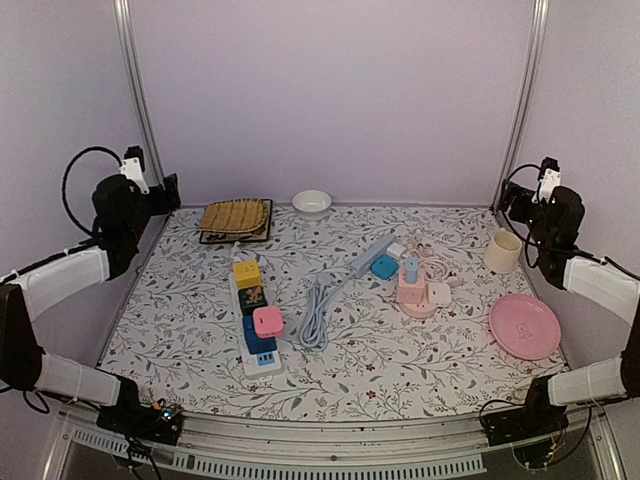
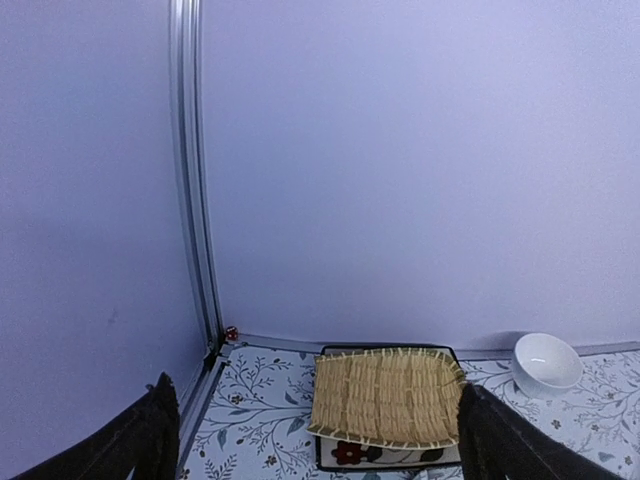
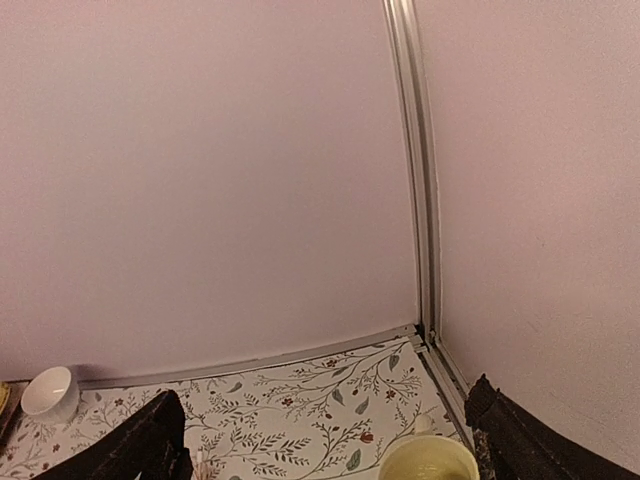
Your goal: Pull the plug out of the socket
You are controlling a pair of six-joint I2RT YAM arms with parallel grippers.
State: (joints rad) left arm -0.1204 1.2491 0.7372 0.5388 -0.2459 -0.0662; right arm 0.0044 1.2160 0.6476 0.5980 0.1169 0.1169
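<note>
- The left gripper [image 2: 315, 400] is up by the back-left corner with its dark fingers [image 2: 150, 440] spread wide and nothing between them. It is well apart from any plug.
- Beneath it, a woven mat [image 1: 235, 216] of ribbed, straw-coloured slats lies on a dark tray.
- The white power strip [image 1: 262, 362] is a long, hard plastic bar lying on the flowered tablecloth [image 1: 180, 330]. Four blocky adapters sit in it in a row: a yellow plug [image 1: 247, 272], a dark patterned one, a pink plug [image 1: 267, 321] and a blue plug [image 1: 257, 342]. All look fully seated.
- A small white bowl [image 1: 311, 203], glossy and round, stands at the back wall.
- The grey power strip [image 1: 370, 253] lies at a slant in the middle, with its rubbery cable [image 1: 316, 312] bunched in loops. A teal plug [image 1: 385, 266] sits in it.
- The pink round socket [image 1: 413, 297] carries a pale blue plug [image 1: 410, 269] standing upright and a white one beside it.
- A cream cup [image 1: 502, 251] and a smooth pink plate [image 1: 524, 326] stand toward the right edge.
- The right gripper [image 3: 325, 395] is up in the back-right corner, its fingers [image 3: 150, 445] likewise apart and empty.
- My reading is that the job has not begun. No plug is out, and neither arm is near one. The task doesn't say which plug is meant, so the approach, the grip and the pull are all left to do.
</note>
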